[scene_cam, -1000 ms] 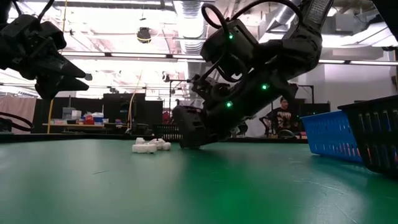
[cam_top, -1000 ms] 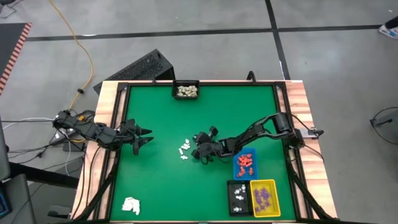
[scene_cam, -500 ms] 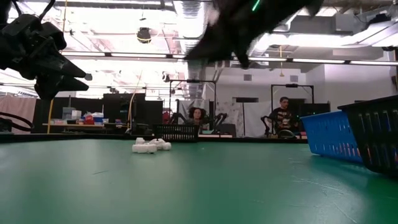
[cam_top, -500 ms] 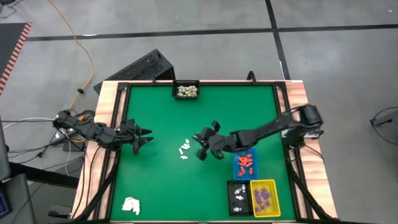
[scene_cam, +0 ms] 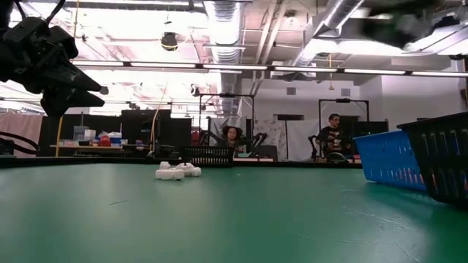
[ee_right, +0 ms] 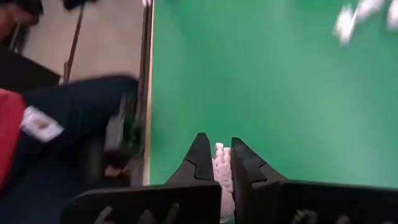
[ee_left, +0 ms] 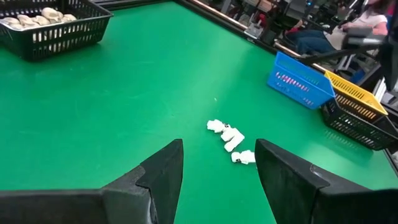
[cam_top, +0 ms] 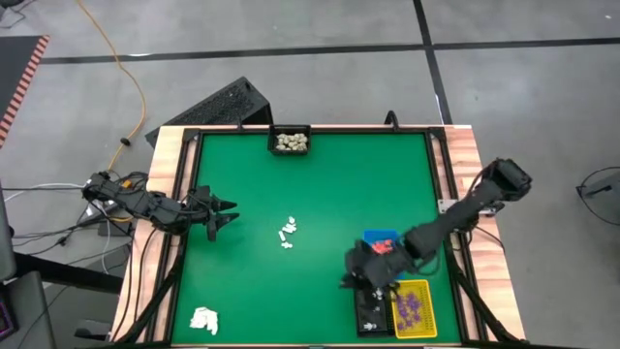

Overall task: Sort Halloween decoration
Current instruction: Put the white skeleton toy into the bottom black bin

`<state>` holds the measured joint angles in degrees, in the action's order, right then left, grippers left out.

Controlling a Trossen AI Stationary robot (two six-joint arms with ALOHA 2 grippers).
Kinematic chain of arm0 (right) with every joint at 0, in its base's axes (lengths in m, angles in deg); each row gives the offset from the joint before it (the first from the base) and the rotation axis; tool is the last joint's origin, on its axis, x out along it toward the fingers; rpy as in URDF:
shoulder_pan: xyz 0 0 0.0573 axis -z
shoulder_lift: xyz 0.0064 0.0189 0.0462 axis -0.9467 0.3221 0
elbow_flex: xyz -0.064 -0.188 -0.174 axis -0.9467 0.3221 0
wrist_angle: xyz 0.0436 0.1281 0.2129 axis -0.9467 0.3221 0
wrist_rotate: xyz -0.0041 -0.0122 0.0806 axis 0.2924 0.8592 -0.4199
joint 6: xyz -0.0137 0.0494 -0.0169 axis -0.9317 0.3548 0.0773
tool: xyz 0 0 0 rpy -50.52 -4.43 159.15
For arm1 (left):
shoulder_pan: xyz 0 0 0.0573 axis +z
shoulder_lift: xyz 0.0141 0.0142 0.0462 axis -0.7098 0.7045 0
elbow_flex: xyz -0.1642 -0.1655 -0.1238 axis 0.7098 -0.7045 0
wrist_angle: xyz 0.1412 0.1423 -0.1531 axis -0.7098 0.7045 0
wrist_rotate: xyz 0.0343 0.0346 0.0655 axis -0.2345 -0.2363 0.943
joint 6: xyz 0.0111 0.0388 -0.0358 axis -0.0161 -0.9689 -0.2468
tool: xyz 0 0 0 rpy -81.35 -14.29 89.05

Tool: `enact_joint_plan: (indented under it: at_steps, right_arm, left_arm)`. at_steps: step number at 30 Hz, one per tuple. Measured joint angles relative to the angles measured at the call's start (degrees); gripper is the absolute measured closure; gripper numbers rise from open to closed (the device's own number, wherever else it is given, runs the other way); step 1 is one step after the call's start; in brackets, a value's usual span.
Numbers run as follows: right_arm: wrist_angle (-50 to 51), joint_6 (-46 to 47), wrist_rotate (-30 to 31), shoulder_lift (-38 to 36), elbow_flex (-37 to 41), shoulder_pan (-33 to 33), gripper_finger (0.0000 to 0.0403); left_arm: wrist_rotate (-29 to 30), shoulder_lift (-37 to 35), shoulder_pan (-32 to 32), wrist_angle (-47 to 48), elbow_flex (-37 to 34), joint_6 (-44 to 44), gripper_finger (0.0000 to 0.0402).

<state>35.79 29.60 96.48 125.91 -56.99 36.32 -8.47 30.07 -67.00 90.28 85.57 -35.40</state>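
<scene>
Several tiny white decoration pieces (cam_top: 288,233) lie in a loose cluster mid-table; the left wrist view (ee_left: 230,140) and the low view (scene_cam: 177,171) show them too. My right gripper (cam_top: 360,276) hovers by the near-right trays, shut on one white piece (ee_right: 221,167). In the low view it is only a dark blur (scene_cam: 409,18) at the top. My left gripper (cam_top: 221,213) waits open above the table's left side, its fingers (ee_left: 163,177) pointing at the cluster. My right gripper pinches a small white figurine piece (ee_right: 221,168) between its two fingers, and the piece shows in the narrow gap just behind the fingertips. The piece is lifted clear of the green table.
A black tray of cream pieces (cam_top: 291,142) sits at the far edge. At the near right stand a blue tray with orange-red pieces (cam_top: 381,254), a black tray with white pieces (cam_top: 371,308) and a yellow tray with purple pieces (cam_top: 412,308). A white wad (cam_top: 204,319) lies near-left.
My right gripper has risen from the table beside the white cluster. It has swung toward the near-right, ending over the trays by the near edge. The left arm has kept still.
</scene>
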Motion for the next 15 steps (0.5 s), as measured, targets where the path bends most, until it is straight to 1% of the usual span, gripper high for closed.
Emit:
enact_joint_plan:
  at_steps: [4, 7, 11, 15]
  right_arm:
    - [7.02, 12.68, 0.24, 0.00, 0.02, -5.42, 0.0389]
    - [10.18, 19.60, 1.35, 0.20, 0.01, -7.92, 0.0389]
    - [12.94, 23.95, 1.85, 1.66, 0.04, -9.71, 0.0386]
    - [13.12, 24.87, 1.86, 3.06, 0.04, -9.68, 0.0359]
  left_arm:
    - [0.28, 0.01, 0.01, 0.04, 0.00, -0.34, 0.0213]
    - [0.55, 0.01, 0.00, 0.07, 0.00, -0.70, 0.0213]
    - [1.64, 0.02, 0.01, 0.09, 0.00, -0.85, 0.0213]
    - [1.75, 0.00, 0.02, 0.09, 0.00, -0.87, 0.0213]
